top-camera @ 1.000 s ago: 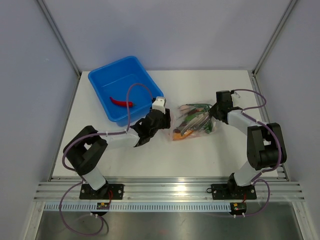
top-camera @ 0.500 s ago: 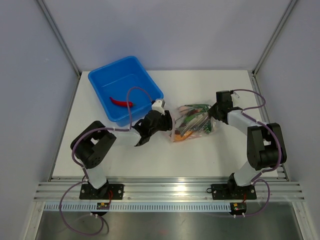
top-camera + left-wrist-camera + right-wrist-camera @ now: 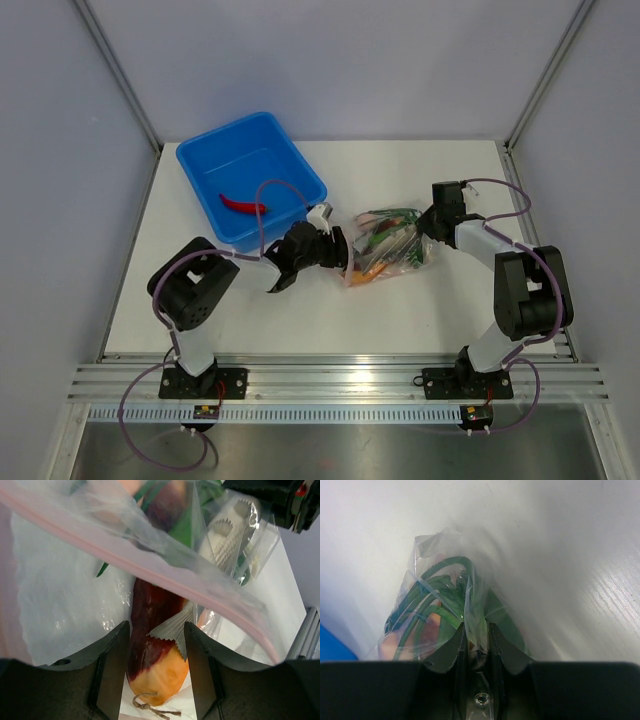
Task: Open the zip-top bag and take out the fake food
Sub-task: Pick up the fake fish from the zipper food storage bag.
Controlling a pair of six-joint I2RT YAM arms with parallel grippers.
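Clear zip-top bag [image 3: 388, 245] lying on the table [image 3: 300, 315] between the arms, left fingers [image 3: 114, 665] part open at its mouth either side of a red-orange toy food [image 3: 155, 645], right fingers [image 3: 451, 652] clenched on its opposite end

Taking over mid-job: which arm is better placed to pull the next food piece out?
Left. The left arm has its jaws open at the zip edge of the zip-top bag, straddling a red-orange food piece. The right arm has its jaws shut on the bag's far end, anchoring it.
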